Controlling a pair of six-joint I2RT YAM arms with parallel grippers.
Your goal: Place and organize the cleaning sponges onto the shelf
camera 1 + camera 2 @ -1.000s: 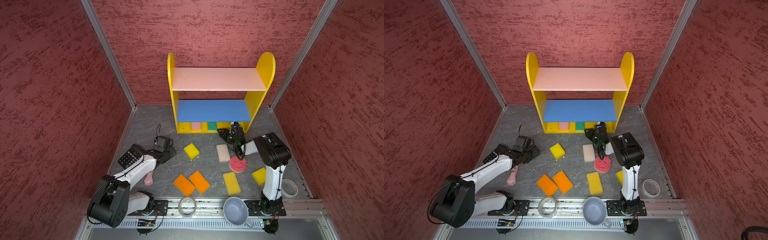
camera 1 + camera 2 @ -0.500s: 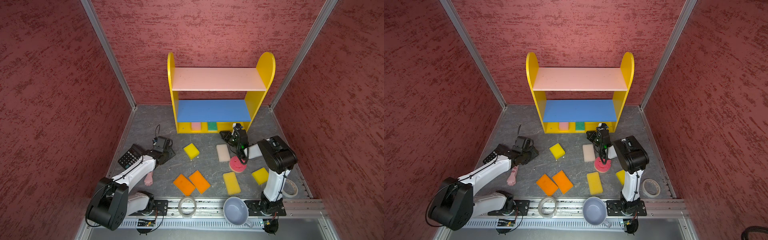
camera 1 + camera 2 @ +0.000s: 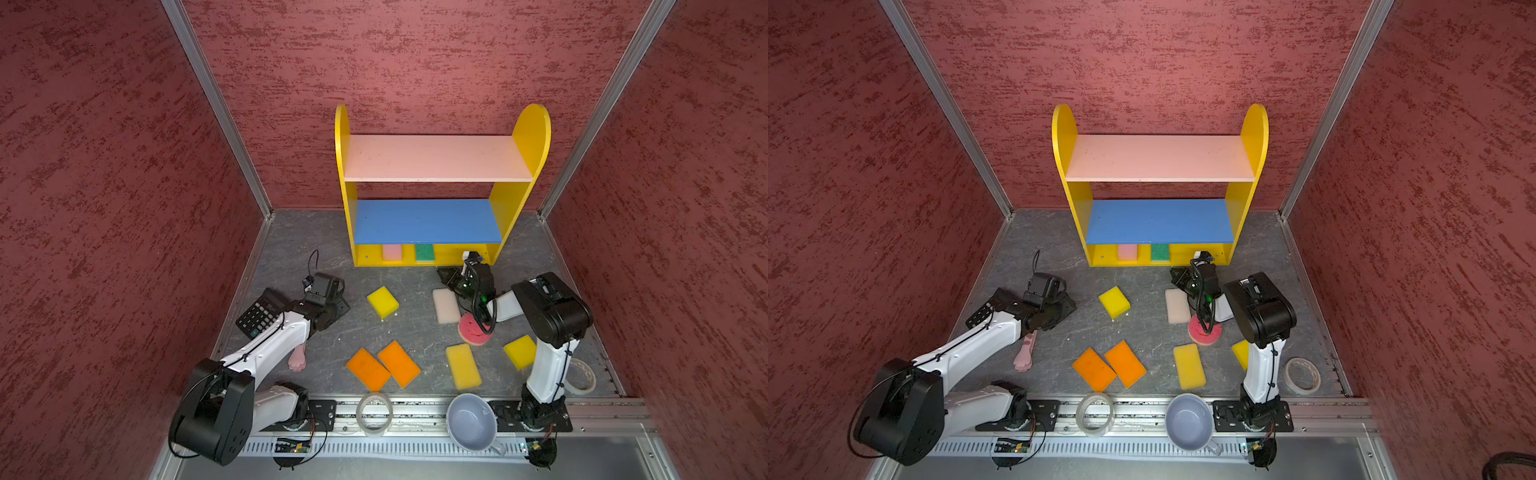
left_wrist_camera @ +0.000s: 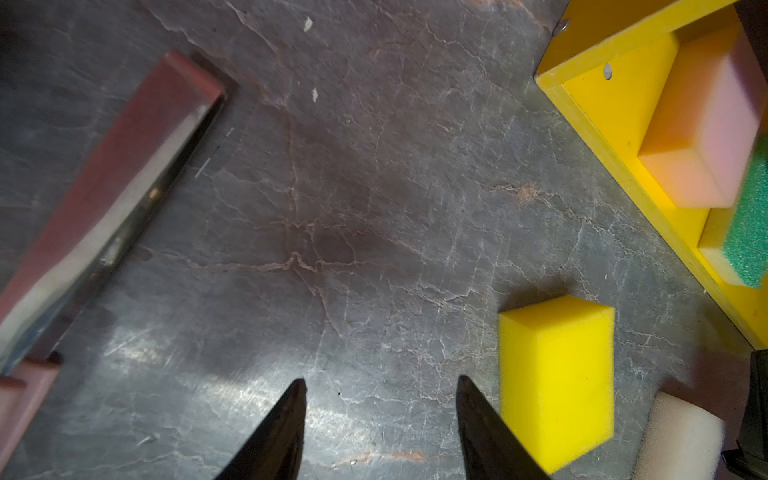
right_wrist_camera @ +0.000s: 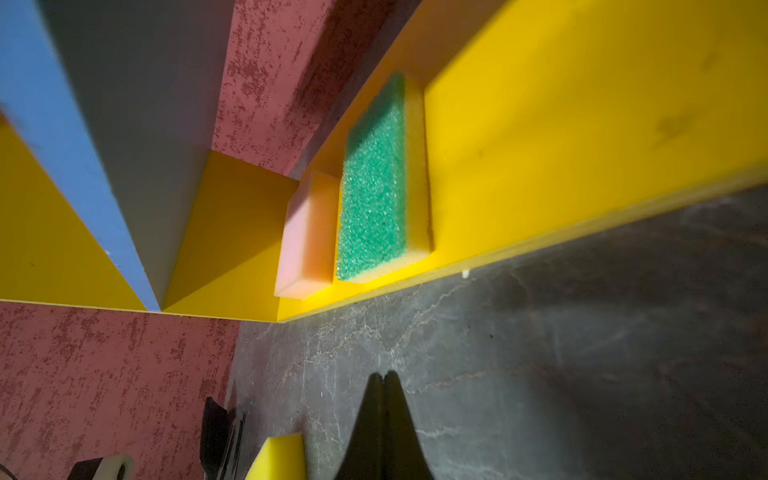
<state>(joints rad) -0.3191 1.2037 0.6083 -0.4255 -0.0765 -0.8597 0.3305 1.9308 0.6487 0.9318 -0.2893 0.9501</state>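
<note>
Grey floor [image 3: 415, 328], shelf [image 3: 432, 158] standing at back, pink sponge [image 3: 392, 252] and green sponge [image 3: 424, 252] on its base

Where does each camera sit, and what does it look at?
Top views: high in front, looking down on the shelf; left arm and right arm show.
Left wrist: above the floor, facing a yellow sponge; open left gripper shows.
Right wrist: low, facing the shelf's bottom tier; shut right gripper shows.
Shared: both wrists see the pink sponge and green sponge.
</note>
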